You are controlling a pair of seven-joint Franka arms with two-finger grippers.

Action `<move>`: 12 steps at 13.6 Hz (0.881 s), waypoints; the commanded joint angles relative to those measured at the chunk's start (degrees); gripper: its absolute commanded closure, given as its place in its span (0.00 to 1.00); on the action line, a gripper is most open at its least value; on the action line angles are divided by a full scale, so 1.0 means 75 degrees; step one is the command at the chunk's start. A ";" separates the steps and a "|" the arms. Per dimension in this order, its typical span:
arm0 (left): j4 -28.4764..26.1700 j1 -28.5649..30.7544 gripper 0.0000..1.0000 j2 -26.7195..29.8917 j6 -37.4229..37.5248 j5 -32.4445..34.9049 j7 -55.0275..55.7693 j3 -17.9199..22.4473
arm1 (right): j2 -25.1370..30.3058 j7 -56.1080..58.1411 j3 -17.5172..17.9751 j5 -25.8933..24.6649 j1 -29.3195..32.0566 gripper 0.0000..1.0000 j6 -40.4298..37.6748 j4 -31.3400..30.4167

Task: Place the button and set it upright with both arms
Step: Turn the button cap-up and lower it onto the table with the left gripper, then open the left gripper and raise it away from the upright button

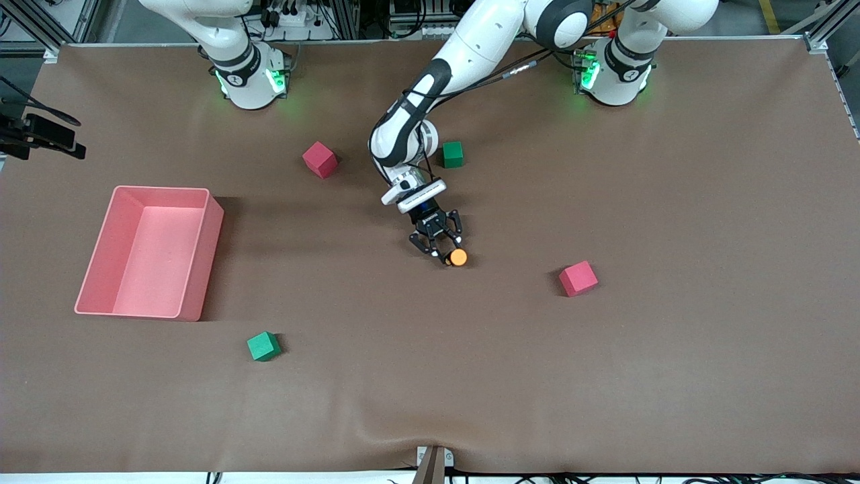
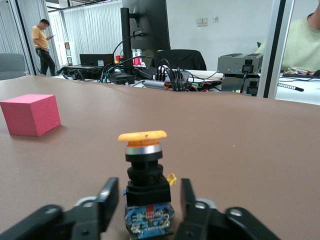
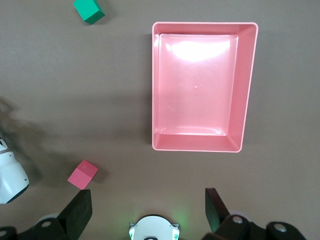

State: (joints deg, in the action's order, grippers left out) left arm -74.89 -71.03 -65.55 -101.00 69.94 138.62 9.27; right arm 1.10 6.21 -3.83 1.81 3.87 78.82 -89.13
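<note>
The button (image 1: 457, 257) stands upright on the brown table near its middle, orange cap on top of its black body (image 2: 145, 180). My left gripper (image 1: 447, 250) sits low at the table with its fingers on either side of the button's base. A gap shows on each side, so the left gripper (image 2: 148, 205) is open and not holding it. My right gripper (image 3: 147, 207) hangs open and empty high over the table near the right arm's base (image 1: 250, 74); it looks straight down.
A pink bin (image 1: 201, 255) stands toward the right arm's end. Red cubes (image 1: 320, 159) (image 1: 578, 278) and green cubes (image 1: 453, 154) (image 1: 263, 346) lie scattered around the button. One green cube sits right beside the left arm's wrist.
</note>
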 commanded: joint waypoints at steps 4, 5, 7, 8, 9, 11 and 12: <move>0.0188 -0.0080 0.00 0.0032 0.0014 0.0190 -0.0259 -0.0016 | 0.0017 0.0074 0.0019 -0.0147 -0.0083 0.00 -0.0021 0.0072; 0.0177 -0.0161 0.00 0.0102 0.0049 0.0144 -0.0271 -0.0040 | 0.0017 0.0074 0.0019 -0.0147 -0.0129 0.00 0.0002 0.0072; 0.0153 -0.0314 0.00 0.0278 0.0096 -0.0008 -0.0259 -0.0134 | 0.0017 0.0074 0.0019 -0.0135 -0.0153 0.00 0.0026 0.0084; 0.0084 -0.0395 0.00 0.0441 0.0166 -0.0137 -0.0259 -0.0169 | -0.0006 0.0074 0.0030 -0.0135 -0.0165 0.00 0.0037 0.0072; 0.0002 -0.0466 0.00 0.0547 0.0375 -0.0254 -0.0306 -0.0250 | -0.0018 0.0074 0.0030 -0.0112 -0.0165 0.00 0.0119 0.0061; -0.0022 -0.0548 0.00 0.0548 0.0587 -0.0337 -0.0563 -0.0508 | -0.0030 0.0074 0.0042 -0.0088 -0.0305 0.00 0.0271 0.0049; -0.0046 -0.0548 0.00 0.0711 0.0843 -0.0430 -0.0796 -0.0660 | -0.0030 0.0074 0.0042 -0.0088 -0.0329 0.00 0.0295 0.0049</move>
State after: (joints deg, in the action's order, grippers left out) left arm -73.64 -74.94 -62.62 -97.30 68.05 135.25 5.82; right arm 1.06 6.33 -3.48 1.74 2.35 80.54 -89.11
